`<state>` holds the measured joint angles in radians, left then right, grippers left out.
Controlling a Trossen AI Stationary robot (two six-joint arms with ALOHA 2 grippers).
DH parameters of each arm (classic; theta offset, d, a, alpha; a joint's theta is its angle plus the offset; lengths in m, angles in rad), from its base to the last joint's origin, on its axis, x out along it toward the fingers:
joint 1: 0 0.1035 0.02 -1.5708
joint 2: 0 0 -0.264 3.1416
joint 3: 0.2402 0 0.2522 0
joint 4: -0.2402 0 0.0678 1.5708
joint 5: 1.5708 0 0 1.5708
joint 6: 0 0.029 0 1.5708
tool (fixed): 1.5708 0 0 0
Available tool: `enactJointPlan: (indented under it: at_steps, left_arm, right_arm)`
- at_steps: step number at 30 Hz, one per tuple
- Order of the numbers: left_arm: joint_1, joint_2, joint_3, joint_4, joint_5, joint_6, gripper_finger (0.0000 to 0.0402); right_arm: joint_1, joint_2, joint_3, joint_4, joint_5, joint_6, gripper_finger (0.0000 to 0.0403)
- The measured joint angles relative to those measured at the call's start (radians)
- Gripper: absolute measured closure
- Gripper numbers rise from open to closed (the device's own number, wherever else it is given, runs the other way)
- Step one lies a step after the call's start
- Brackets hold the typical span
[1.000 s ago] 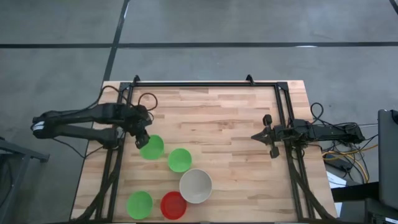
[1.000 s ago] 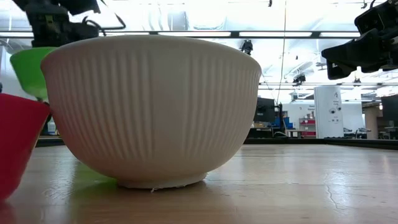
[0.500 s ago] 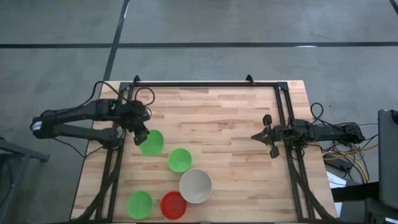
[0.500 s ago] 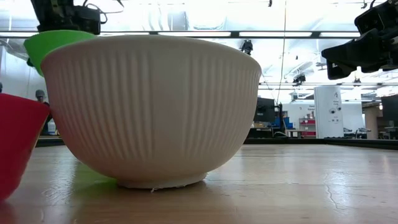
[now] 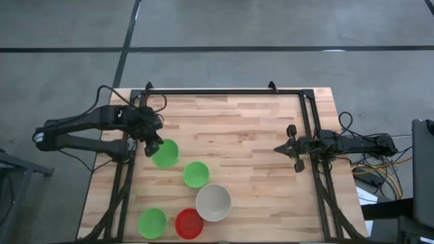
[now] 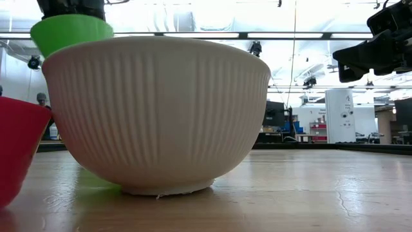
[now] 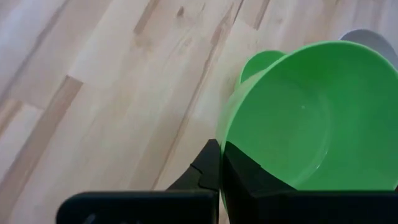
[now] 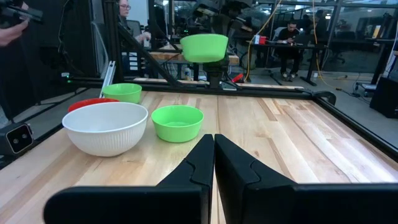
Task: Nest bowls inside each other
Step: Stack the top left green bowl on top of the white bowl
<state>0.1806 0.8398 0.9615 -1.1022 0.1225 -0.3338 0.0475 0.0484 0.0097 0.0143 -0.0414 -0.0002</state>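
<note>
My left gripper (image 5: 153, 144) is shut on a bright green bowl (image 5: 165, 154), which hangs above the table's left part (image 8: 204, 47). In the low view this bowl (image 6: 71, 32) shows high behind the white bowl (image 6: 158, 109). A second green bowl (image 5: 196, 174), the white bowl (image 5: 213, 202), a red bowl (image 5: 189, 224) and a third green bowl (image 5: 152, 223) stand on their bases on the table. My right gripper (image 5: 296, 149) waits shut at the table's right edge, touching nothing. My left gripper holds the green bowl by its rim (image 7: 222, 149) on the side toward the table's left edge. One finger (image 7: 249, 180) is inside the bowl and the other finger (image 7: 204, 175) outside. The fingers slant down from the left. The bowl is lifted clear, upright.
A black frame (image 5: 224, 91) runs along the table's far edge and both sides. The standing bowls cluster at the near left; the wooden top (image 5: 258, 135) between them and the right arm is bare. People and desks show in the room beyond (image 8: 292, 37).
My left gripper has gone up, still shut on the green bowl. The bowl has risen with it, farther clear of the table, staying upright. The other bowls and my right arm have kept still.
</note>
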Motion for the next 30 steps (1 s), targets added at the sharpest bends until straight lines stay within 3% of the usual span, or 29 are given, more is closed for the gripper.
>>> enactJointPlan:
  at_steps: [30]
  left_arm:
    - [-0.005, 0.031, 0.246, -0.023, -0.008, 0.093, 0.0399]
  right_arm:
    - [0.000, 0.000, 0.000, 0.000, 0.000, 0.000, 0.0394]
